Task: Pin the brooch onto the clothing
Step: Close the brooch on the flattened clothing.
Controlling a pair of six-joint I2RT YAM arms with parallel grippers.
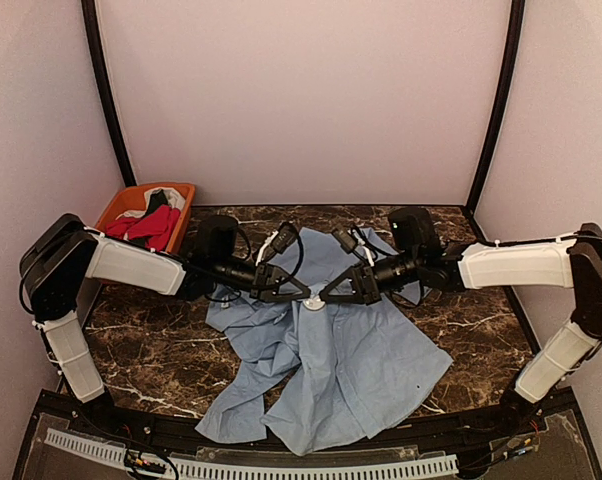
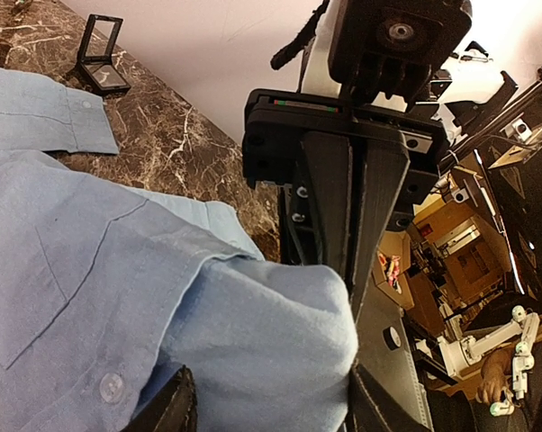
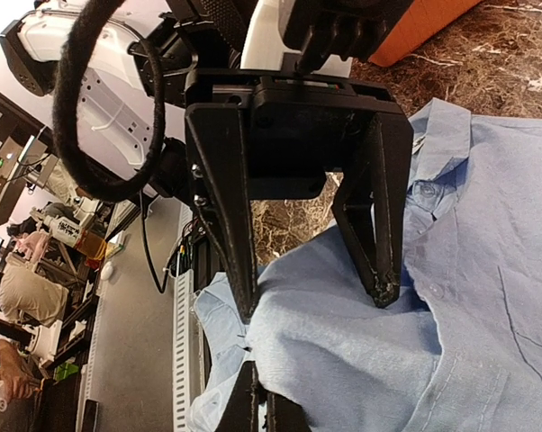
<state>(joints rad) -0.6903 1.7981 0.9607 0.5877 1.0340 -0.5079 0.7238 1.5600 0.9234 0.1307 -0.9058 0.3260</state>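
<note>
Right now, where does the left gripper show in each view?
Top external: left gripper at centre, tip to tip with the right gripper over the blue shirt.
Left wrist: bottom edge, fingers either side of a raised fold.
Right wrist: centre, facing the camera, open.
Shared landmark: that raised shirt fold.
</note>
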